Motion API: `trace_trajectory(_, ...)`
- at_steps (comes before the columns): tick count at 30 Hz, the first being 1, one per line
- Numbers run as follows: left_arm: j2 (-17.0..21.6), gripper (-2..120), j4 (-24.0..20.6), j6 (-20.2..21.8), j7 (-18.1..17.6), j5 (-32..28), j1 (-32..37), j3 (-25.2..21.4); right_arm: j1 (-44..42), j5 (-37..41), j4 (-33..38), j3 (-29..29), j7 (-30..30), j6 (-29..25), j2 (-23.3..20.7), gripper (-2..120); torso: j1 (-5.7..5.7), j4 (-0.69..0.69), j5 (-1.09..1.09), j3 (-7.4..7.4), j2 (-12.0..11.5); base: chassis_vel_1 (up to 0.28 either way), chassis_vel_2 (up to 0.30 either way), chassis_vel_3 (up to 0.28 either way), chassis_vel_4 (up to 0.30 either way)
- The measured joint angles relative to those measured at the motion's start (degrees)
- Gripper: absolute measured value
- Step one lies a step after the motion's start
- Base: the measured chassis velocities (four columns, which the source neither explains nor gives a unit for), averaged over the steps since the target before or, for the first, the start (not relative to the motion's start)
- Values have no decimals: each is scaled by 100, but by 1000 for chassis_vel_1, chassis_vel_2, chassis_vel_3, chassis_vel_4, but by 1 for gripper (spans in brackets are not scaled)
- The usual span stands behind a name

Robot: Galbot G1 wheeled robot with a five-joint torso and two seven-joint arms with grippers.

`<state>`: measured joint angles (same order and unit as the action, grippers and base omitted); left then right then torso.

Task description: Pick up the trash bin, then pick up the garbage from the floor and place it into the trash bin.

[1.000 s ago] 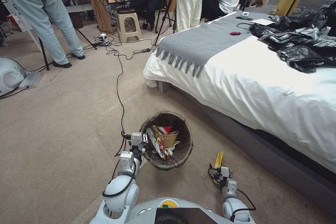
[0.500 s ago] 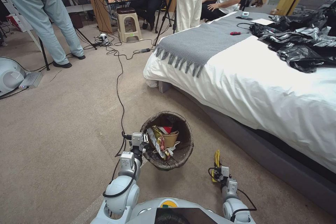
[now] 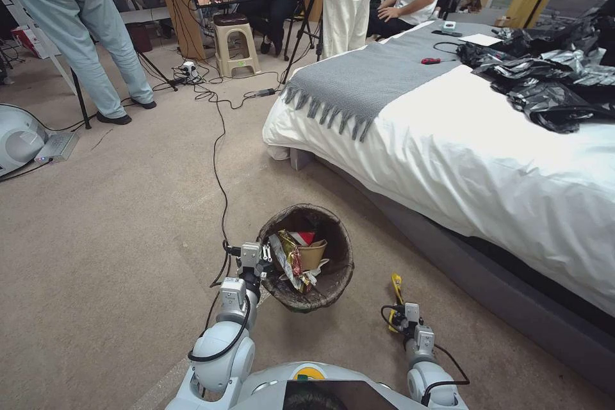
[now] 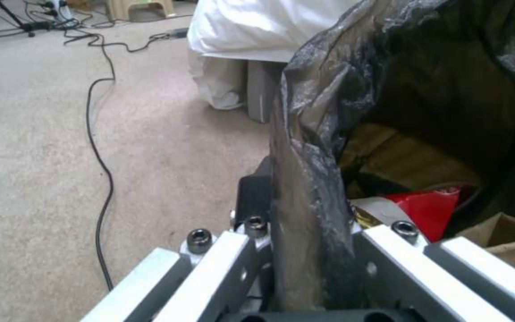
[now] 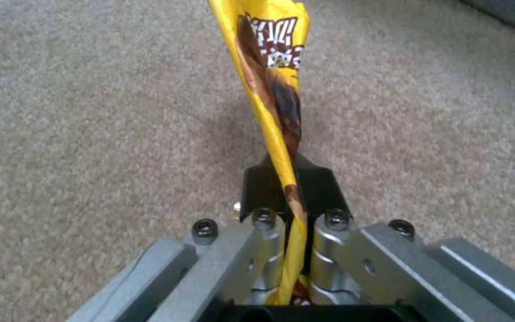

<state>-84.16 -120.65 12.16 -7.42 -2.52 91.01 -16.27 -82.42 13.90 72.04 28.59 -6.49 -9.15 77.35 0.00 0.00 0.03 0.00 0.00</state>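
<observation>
The trash bin (image 3: 338,269), lined with a dark bag, hangs tilted just above the carpet in front of me. My left gripper (image 3: 261,257) is shut on its near-left rim (image 4: 305,223). Inside lie a red-and-white cup (image 3: 302,237), a brown paper cup (image 3: 312,254) and crumpled wrappers (image 3: 289,262). To the bin's right, low over the floor, my right gripper (image 3: 397,311) is shut on a yellow snack wrapper (image 3: 396,286). In the right wrist view the wrapper (image 5: 272,85) stands up twisted, pinched between the black fingertips (image 5: 262,179).
A bed (image 3: 461,147) with a white duvet and grey throw fills the right side, black plastic bags (image 3: 551,86) heaped on it. A black cable (image 3: 220,173) runs across the carpet toward the bin. People, a stool (image 3: 236,45) and tripods stand at the far end.
My right gripper has lifted slightly with the yellow wrapper, which has twisted narrower and swung a little toward the bin. The left arm and the bin have stayed put.
</observation>
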Motion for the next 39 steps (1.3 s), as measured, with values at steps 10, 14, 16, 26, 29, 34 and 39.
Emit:
trace_trajectory(10,8,0,14,-1,1,5,6,-3,-101,-35,566,66,-80,-597,-16,0,0,-1,-2,0,0,0,0,0,0)
trace_trajectory(14,11,0,32,0,-1,2,-4,-1,-209,-11,1416,214,-1,-1186,-4,0,0,0,-2,0,0,0,0,0,0)
trace_trajectory(16,6,0,49,2,-2,2,-13,18,-293,172,2350,325,167,-1449,-20,0,0,0,-3,0,0,0,0,0,0)
trace_trajectory(26,-20,0,100,4,0,17,10,117,-591,400,4661,-66,1533,-1954,-235,0,0,-1,-4,0,0,0,0,0,0)
trace_trajectory(29,-22,0,100,5,0,39,9,146,-633,194,5062,-506,1798,-1894,-341,0,0,-1,-4,0,0,0,0,0,0)
trace_trajectory(34,-40,0,110,9,1,84,12,183,-505,-355,4769,-1764,1916,-1634,-625,0,0,0,-3,0,0,0,0,0,0)
trace_trajectory(39,-73,0,111,10,-1,121,29,206,-445,-520,4231,-2072,1911,-1687,-534,0,0,-1,-2,0,0,0,0,0,0)
